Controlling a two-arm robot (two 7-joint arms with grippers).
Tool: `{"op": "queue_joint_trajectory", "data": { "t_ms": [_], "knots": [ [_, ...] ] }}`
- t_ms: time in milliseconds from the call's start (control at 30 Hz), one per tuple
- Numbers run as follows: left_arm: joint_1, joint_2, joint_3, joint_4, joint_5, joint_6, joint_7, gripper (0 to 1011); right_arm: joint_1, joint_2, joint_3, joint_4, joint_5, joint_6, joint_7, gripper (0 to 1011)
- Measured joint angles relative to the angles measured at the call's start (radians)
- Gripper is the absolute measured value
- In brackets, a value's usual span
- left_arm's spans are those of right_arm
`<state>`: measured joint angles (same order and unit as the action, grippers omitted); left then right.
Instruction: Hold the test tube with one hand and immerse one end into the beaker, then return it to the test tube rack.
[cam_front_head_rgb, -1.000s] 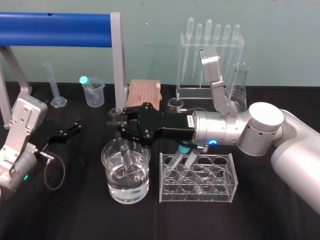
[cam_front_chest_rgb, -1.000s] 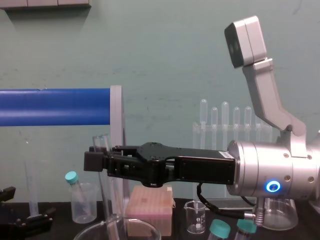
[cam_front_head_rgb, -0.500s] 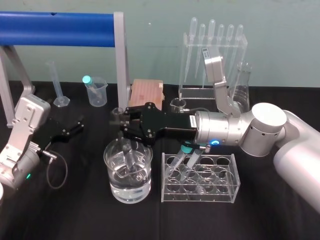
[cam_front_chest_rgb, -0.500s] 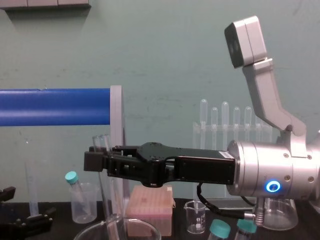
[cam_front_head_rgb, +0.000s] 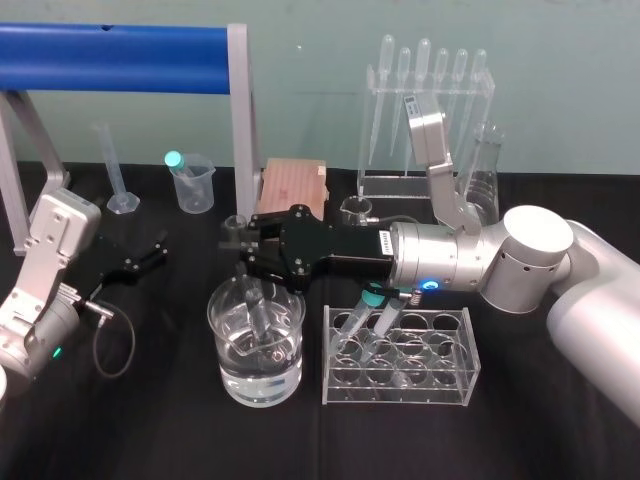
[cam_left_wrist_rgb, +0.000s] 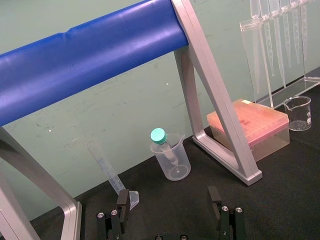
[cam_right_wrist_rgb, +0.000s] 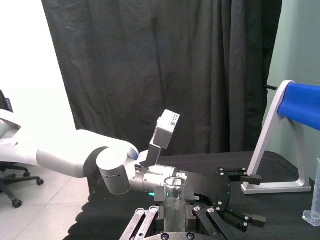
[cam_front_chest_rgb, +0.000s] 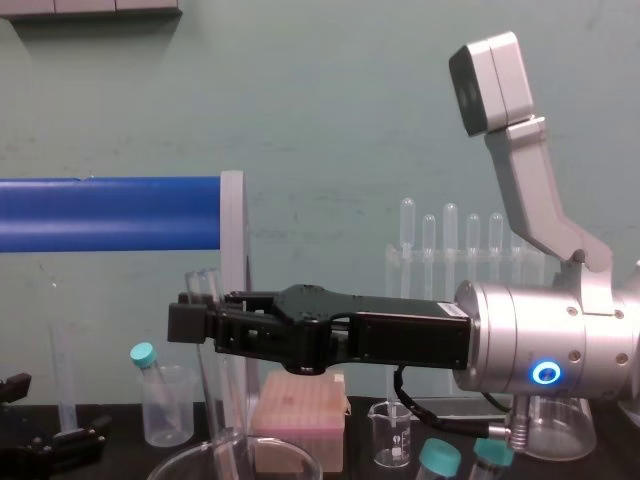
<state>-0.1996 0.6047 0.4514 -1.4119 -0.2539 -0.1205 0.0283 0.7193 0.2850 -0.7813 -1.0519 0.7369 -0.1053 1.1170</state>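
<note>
The beaker (cam_front_head_rgb: 214, 312) is entered by the lower end of the test tube (cam_front_chest_rgb: 210, 370), which is pinched just below its rim by the right gripper (cam_front_head_rgb: 240, 243) directly above. The test tube rack (cam_front_head_rgb: 440, 382) is set alongside. Farther left, the left gripper (cam_left_wrist_rgb: 169, 210) is parked, fingers spread.

The right arm (cam_front_head_rgb: 600, 300) is smooth silver-grey; its thick cylindrical wrist (cam_front_head_rgb: 450, 262) bears a glowing blue ring (cam_front_chest_rgb: 545, 374) and small dark screws (cam_front_chest_rgb: 573, 312). Ahead of that wrist, the black two-fingered right gripper (cam_front_head_rgb: 238, 244) has a long body with a white label (cam_front_head_rgb: 382, 240); above the wrist stands an angular grey housing (cam_front_chest_rgb: 490, 78). The boxy pale-grey left arm (cam_front_head_rgb: 55, 260) carries a black cable loop (cam_front_head_rgb: 110, 345).
</note>
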Motion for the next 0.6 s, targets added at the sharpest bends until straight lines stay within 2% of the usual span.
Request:
{"op": "queue_joint_trajectory", "data": {
  "t_ms": [600],
  "knots": [
    [0.000,0.000,0.000,0.000,0.000,0.000,0.000,1000,0.000,0.000,0.000,0.000,0.000,0.000,0.000,226]
  ]
}}
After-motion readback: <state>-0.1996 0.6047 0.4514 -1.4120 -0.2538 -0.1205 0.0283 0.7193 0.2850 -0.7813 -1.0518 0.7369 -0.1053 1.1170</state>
